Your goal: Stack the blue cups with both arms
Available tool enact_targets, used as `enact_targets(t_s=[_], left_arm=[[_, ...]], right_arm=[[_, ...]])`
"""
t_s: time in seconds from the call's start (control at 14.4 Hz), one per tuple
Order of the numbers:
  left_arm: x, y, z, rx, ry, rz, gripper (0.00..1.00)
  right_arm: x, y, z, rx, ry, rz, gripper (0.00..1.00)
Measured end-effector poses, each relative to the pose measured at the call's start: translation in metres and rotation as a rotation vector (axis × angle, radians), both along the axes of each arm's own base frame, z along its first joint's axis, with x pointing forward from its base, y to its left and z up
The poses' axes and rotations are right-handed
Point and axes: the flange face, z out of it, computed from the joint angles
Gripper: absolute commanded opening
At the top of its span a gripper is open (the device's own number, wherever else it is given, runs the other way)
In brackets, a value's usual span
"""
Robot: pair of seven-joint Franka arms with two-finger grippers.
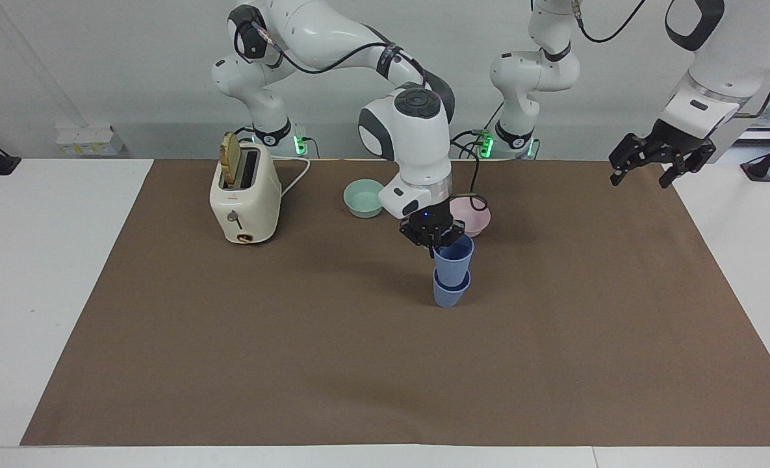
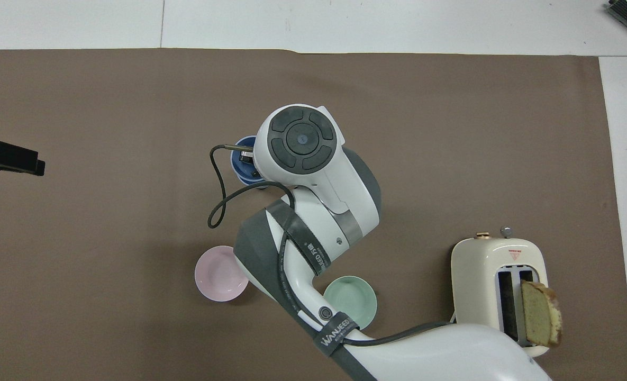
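One blue cup (image 1: 449, 296) stands upright on the brown mat near the table's middle. A second blue cup (image 1: 453, 262) is held just above it, its rim pinched by my right gripper (image 1: 434, 242), which is shut on that rim. In the overhead view the right arm's wrist covers most of the cups; only a blue edge (image 2: 241, 163) shows. My left gripper (image 1: 641, 177) hangs open and empty in the air over the mat's edge at the left arm's end of the table, and its black tip (image 2: 7, 157) shows in the overhead view.
A pink bowl (image 1: 477, 219) (image 2: 218, 274) and a mint-green bowl (image 1: 364, 197) (image 2: 351, 301) lie nearer to the robots than the cups. A cream toaster (image 1: 245, 201) (image 2: 496, 286) holding a bread slice stands toward the right arm's end.
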Motion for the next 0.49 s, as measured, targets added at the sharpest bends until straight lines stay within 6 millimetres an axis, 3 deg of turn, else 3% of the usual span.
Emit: enact_targets(t_s=[0.07, 0.14, 0.21, 0.35, 0.49], left_arm=[[0.0000, 0.0000, 0.0000, 0.000, 0.000, 0.000, 1.00], [0.0000, 0.0000, 0.0000, 0.000, 0.000, 0.000, 1.00], [0.0000, 0.0000, 0.0000, 0.000, 0.000, 0.000, 1.00], [0.0000, 0.0000, 0.0000, 0.000, 0.000, 0.000, 1.00], [0.0000, 0.0000, 0.0000, 0.000, 0.000, 0.000, 1.00]], right_arm=[[0.0019, -0.0006, 0.0002, 0.001, -0.002, -0.002, 0.00], [0.0035, -0.0020, -0.0003, 0.001, -0.002, -0.005, 0.11], [0.0050, -0.0036, -0.0012, 0.001, -0.001, -0.008, 0.35], [0.0062, -0.0049, -0.0018, 0.000, -0.001, -0.011, 1.00], [0.0062, -0.0047, -0.0014, 0.001, -0.001, -0.011, 1.00]])
